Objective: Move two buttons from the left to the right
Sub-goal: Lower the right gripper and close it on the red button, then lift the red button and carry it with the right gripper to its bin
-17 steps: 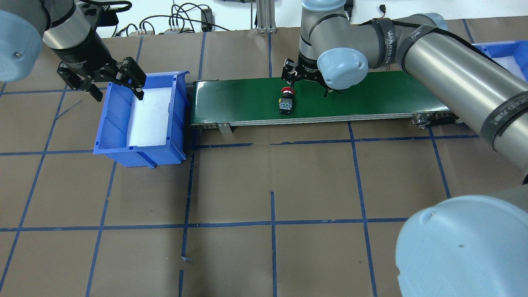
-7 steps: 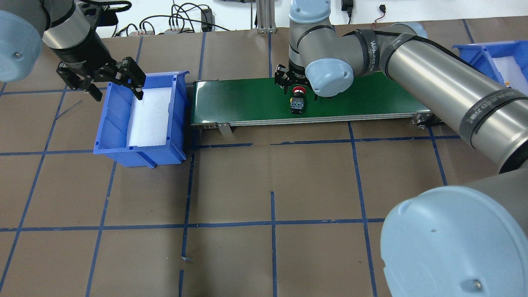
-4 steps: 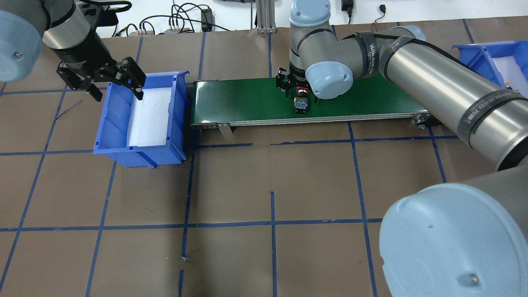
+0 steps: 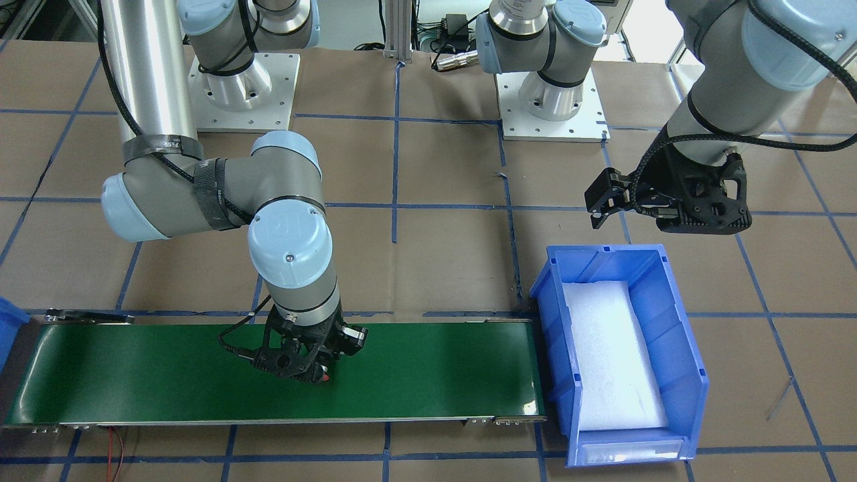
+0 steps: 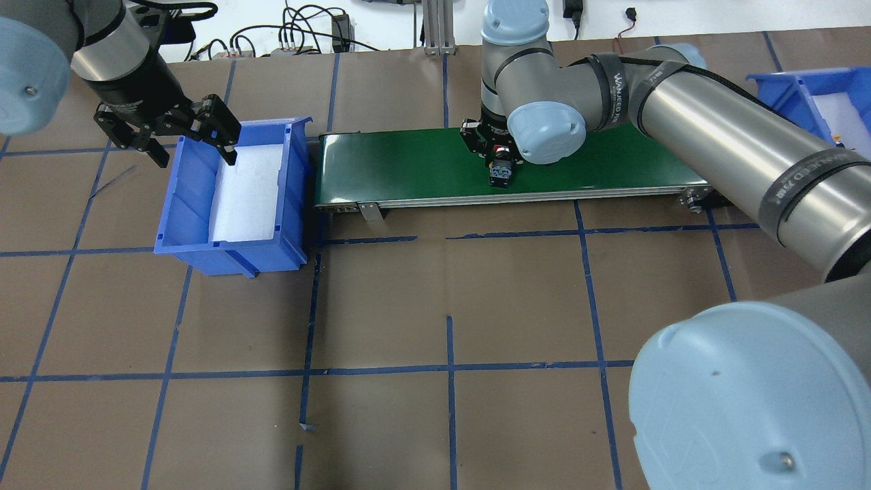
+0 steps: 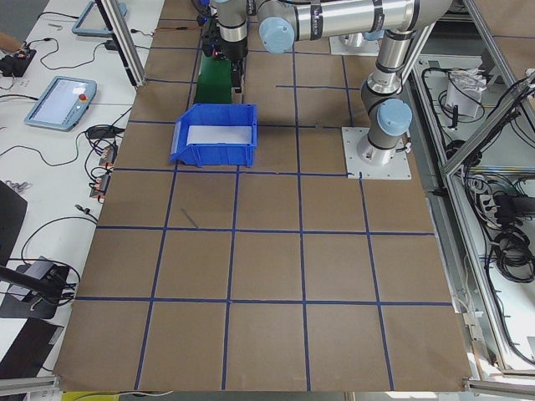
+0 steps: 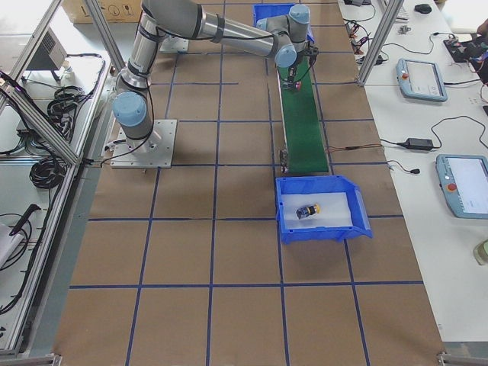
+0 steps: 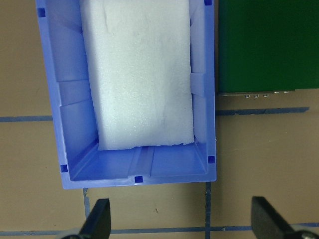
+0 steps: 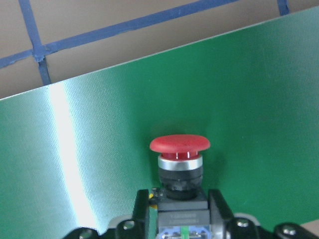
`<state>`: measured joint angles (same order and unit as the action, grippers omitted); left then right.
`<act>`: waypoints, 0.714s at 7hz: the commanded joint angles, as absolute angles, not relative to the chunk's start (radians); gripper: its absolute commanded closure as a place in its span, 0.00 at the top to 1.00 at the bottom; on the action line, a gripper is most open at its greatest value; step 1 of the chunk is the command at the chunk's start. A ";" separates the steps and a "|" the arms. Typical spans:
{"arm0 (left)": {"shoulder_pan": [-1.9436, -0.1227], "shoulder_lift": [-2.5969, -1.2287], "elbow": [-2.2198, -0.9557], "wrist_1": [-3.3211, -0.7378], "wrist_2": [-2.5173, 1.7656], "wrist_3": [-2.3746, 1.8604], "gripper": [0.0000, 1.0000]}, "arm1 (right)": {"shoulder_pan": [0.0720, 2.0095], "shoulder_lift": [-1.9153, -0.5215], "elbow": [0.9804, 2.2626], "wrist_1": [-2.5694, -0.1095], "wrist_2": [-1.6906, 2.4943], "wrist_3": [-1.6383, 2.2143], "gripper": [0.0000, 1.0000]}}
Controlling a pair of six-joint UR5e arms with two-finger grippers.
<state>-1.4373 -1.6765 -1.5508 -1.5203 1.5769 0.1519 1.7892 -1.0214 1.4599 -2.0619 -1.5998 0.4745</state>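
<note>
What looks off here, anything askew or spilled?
Nothing damaged or spilled. The red button lies on its side on the conveyor belt, its body between the right tool's fingers. The blue bin by the left tool holds only foam.

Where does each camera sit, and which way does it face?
Front-facing: across the table, facing both arm bases.
Overhead: behind robot, looking down; left arm, right arm.
Exterior left: table's end by blue bin; arms far.
Exterior right: opposite end; right arm nearer, yellow button in nearest bin.
Left wrist: above blue bin; own fingertips.
Right wrist: over green belt; fingers closing around red button.
Both wrist views show the belt.
</note>
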 commanded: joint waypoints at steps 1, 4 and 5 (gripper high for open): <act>-1.437 -1.677 -1.551 -1.519 1.577 0.152 1.00 | 1.783 -1.026 1.465 -2.059 -1.600 0.462 0.13; -1.437 -1.677 -1.549 -1.517 1.572 0.152 1.00 | 1.667 -1.077 1.408 -1.975 -1.661 0.228 0.13; -1.437 -1.677 -1.549 -1.517 1.572 0.150 1.00 | 1.591 -1.091 1.381 -1.912 -1.655 0.099 0.14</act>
